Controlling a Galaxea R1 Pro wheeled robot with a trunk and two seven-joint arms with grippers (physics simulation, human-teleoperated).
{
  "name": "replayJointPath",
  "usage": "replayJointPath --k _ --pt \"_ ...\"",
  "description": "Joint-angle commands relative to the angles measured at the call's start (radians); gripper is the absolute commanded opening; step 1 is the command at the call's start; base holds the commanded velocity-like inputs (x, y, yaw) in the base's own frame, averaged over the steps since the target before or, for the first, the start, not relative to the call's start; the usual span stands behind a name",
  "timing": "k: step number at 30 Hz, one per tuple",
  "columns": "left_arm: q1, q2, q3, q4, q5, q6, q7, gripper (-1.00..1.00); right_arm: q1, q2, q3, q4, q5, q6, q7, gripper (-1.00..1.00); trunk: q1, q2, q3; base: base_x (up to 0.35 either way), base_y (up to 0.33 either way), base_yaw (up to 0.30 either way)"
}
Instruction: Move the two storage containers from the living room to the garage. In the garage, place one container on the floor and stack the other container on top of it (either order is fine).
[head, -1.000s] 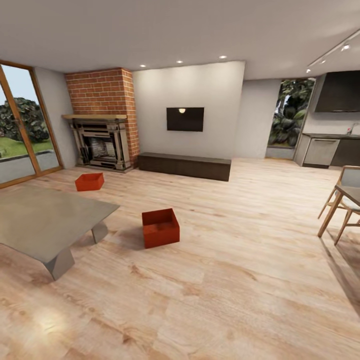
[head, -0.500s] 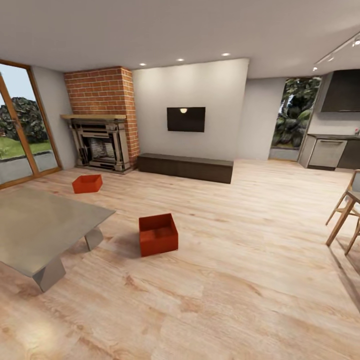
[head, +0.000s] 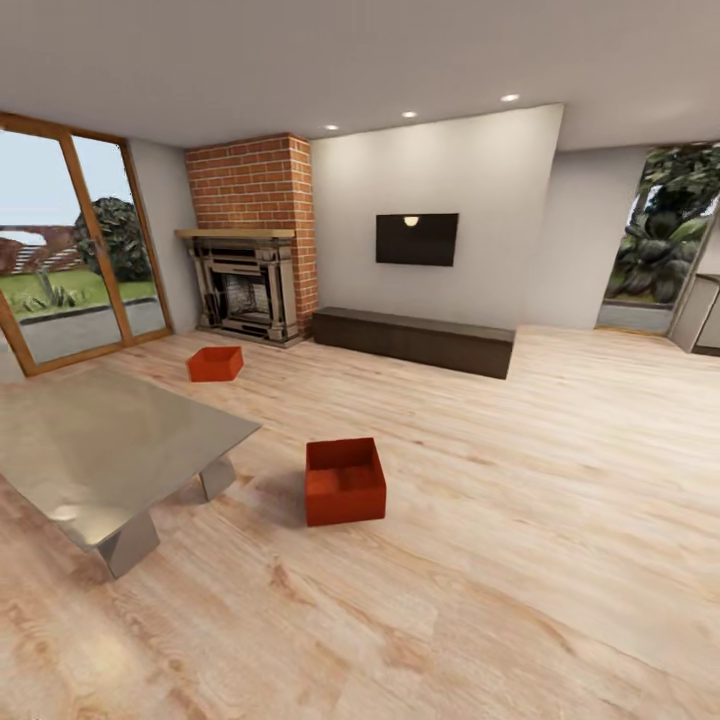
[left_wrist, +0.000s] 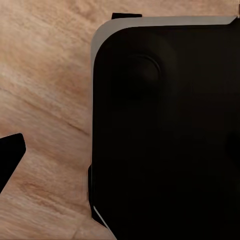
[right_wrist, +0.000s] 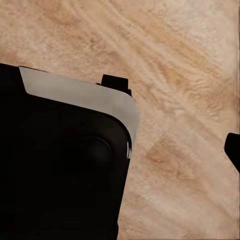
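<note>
Two orange-red storage containers sit on the living room's light plank floor (head: 520, 480): the nearer container (head: 345, 481) at frame center beside the grey glass table (head: 110, 450), the farther container (head: 215, 364) at center left near the brick fireplace (head: 250, 280). Both pincers are open and empty.

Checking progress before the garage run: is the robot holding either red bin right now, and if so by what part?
No bin is held. Both sit on the wood floor: the near bin beside the table, the far bin by the fireplace.
</note>
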Motion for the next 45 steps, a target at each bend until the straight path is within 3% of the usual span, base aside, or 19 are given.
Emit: replayJointPath --k 1,25,45 --pt "0.0 0.0 0.002 -0.001 0.002 -0.001 0.002 1.0 0.0 0.0 0.008 0.002 -0.01 -0.004 0.006 1.0 0.001 0.0 -0.001 0.317 -0.094 0.27" --pt "0.0 0.001 0.002 -0.001 0.002 -0.001 0.002 1.0 -0.001 0.0 0.008 0.002 -0.01 -0.004 0.005 1.0 0.001 0.0 -0.001 0.317 -0.094 0.266" --pt "0.0 0.0 0.002 -0.001 0.002 -0.001 0.002 1.0 0.0 0.0 0.008 0.002 -0.01 -0.004 0.006 1.0 0.001 0.0 -0.001 0.316 -0.096 0.019"
